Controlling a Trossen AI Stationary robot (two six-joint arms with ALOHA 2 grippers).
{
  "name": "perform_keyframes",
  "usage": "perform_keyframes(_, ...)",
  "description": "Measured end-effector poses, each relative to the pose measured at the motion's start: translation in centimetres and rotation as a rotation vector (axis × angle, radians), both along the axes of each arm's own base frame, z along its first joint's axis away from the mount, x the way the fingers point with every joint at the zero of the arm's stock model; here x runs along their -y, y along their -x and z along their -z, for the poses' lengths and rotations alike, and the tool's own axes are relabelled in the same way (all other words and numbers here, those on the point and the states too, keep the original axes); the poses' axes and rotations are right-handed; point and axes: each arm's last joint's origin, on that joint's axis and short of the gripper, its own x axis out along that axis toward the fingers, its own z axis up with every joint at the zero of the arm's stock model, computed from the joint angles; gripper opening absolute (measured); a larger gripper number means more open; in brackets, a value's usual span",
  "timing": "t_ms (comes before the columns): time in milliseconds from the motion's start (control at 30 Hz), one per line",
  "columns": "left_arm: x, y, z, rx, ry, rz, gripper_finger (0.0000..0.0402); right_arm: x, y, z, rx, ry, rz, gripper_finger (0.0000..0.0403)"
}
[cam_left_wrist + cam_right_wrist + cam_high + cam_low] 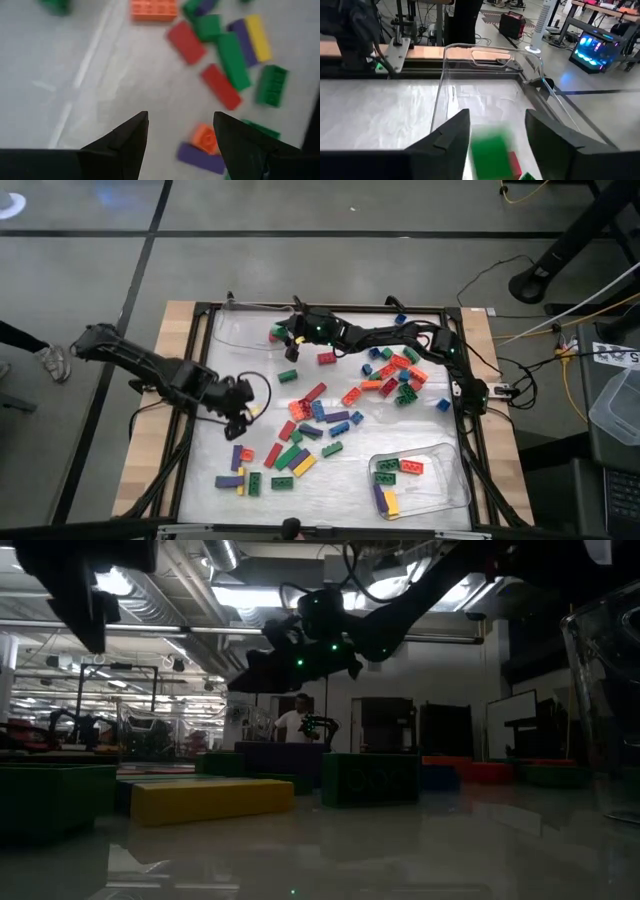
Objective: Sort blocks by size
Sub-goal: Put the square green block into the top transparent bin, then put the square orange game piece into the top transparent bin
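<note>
Over clear plastic tray (pixel 470 60), right fingers (pixel 452 137) parted; blurred green block (pixel 492 150) between.

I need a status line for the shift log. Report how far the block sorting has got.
Early stage. Done: a few long blocks lie in the near tray, and a few short ones in the far tray. In hand: the right claw is over the far tray with a green block blurred between its open fingers. The left claw hovers open, empty. Left: most blocks lie scattered mid-table.
</note>
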Motion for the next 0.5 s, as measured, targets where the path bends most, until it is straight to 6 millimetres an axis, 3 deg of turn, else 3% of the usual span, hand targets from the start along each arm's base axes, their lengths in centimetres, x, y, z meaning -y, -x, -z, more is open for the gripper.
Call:
perform_keyframes(167, 2.7, -0.8, 1.4, 0.099, 0.026, 0.136, 0.0211, 0.0, 0.0, 0.2, -0.005, -0.05, 0.01, 0.0222)
perform_keyframes(300, 4.3, -1.2, 2.7, 0.076, 0.007, 0.21, 0.0211, 0.0, 0.1, -0.2, -0.01, -0.055, 0.012, 0.0226)
perform_keyframes(500, 6.5, -1.5, 5.1, -0.015, -0.072, 0.345, 0.0211, -0.6, 1.3, -3.7, -0.035, -0.071, -0.017, 0.0227)
